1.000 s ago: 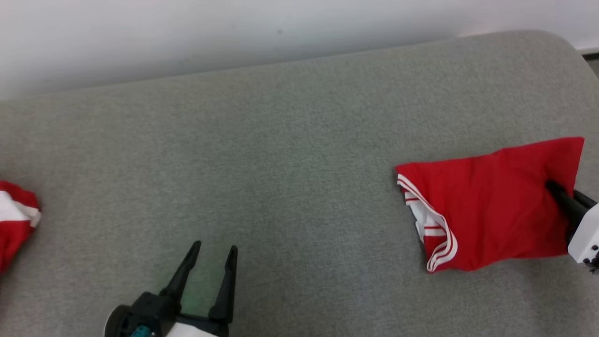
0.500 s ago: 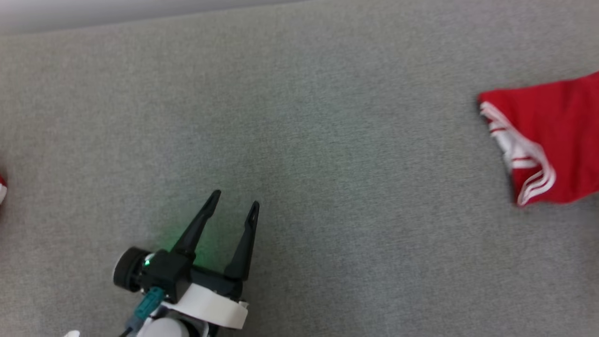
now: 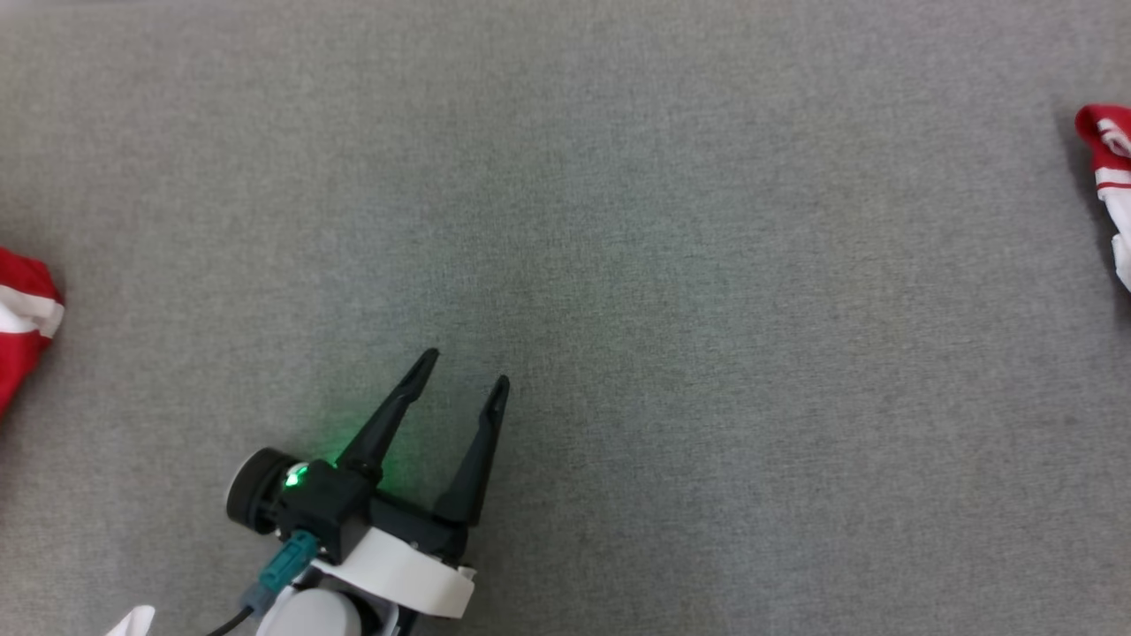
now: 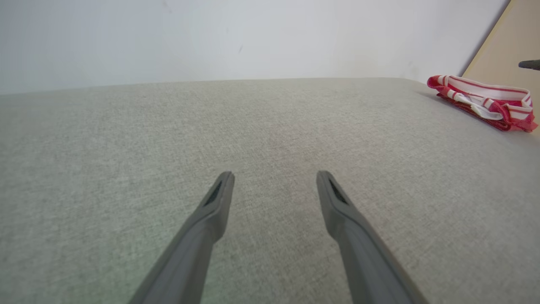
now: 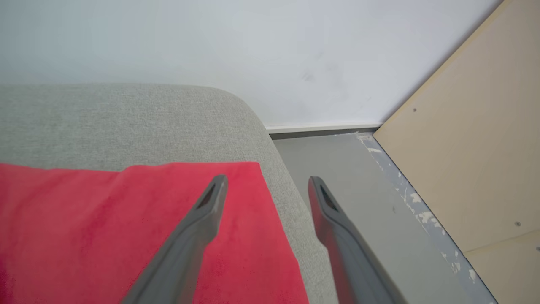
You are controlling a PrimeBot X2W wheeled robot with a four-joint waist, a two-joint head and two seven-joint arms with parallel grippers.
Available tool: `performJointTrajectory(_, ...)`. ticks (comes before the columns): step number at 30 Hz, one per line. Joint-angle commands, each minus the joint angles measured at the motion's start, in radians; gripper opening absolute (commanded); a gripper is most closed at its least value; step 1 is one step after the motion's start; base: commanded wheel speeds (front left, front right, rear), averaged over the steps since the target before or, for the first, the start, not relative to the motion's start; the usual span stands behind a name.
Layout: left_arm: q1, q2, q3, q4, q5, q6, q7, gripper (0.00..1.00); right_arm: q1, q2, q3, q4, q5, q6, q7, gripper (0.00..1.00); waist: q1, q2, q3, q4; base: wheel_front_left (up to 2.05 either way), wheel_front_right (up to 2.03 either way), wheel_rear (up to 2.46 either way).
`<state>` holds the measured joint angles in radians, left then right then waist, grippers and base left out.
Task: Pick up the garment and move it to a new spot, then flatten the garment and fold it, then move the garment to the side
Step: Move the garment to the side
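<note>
While the left gripper hangs over the middle of the grey fabric surface, its fingers are spread wide with nothing between them; a small green light glows on its body; in the left wrist view bare grey cloth lies under the two tips. Right gripper is spread wide too and isn't grasping anything; one finger sits above the red garment, the other hangs out past the surface's rounded corner, over the grey floor; whether that first finger touches the cloth, can't tell. The garment lies flat at the far right end of the surface, right by that corner; in the head view its red-and-white striped edge peeks in at the right border. A second red-and-white piece pokes in at the left border, well apart from both grippers.
</note>
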<state>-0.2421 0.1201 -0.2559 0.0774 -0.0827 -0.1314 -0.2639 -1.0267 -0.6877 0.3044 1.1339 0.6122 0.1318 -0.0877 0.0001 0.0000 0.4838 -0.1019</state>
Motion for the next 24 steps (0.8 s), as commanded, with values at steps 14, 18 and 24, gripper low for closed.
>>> performJointTrajectory(14,0.119,-0.057,0.063,0.027,-0.050,0.028,0.000,1.00,0.186,0.080,-0.064,-0.162,-0.179,-0.002,-0.177,1.00,-0.0001,0.0000,-0.251,0.017,0.00,0.00,0.00)
performJointTrajectory(18,0.175,-0.063,0.088,0.036,-0.063,0.042,0.000,1.00,0.384,0.132,-0.189,-0.370,-0.246,-0.002,-0.177,1.00,-0.0001,0.0000,-0.322,0.038,0.00,0.00,0.00)
performJointTrajectory(24,0.246,-0.066,0.125,0.047,-0.078,0.060,0.000,1.00,0.660,0.276,-0.346,-0.613,-0.374,-0.002,-0.177,1.00,-0.0001,0.0000,-0.398,0.062,0.00,0.00,0.00)
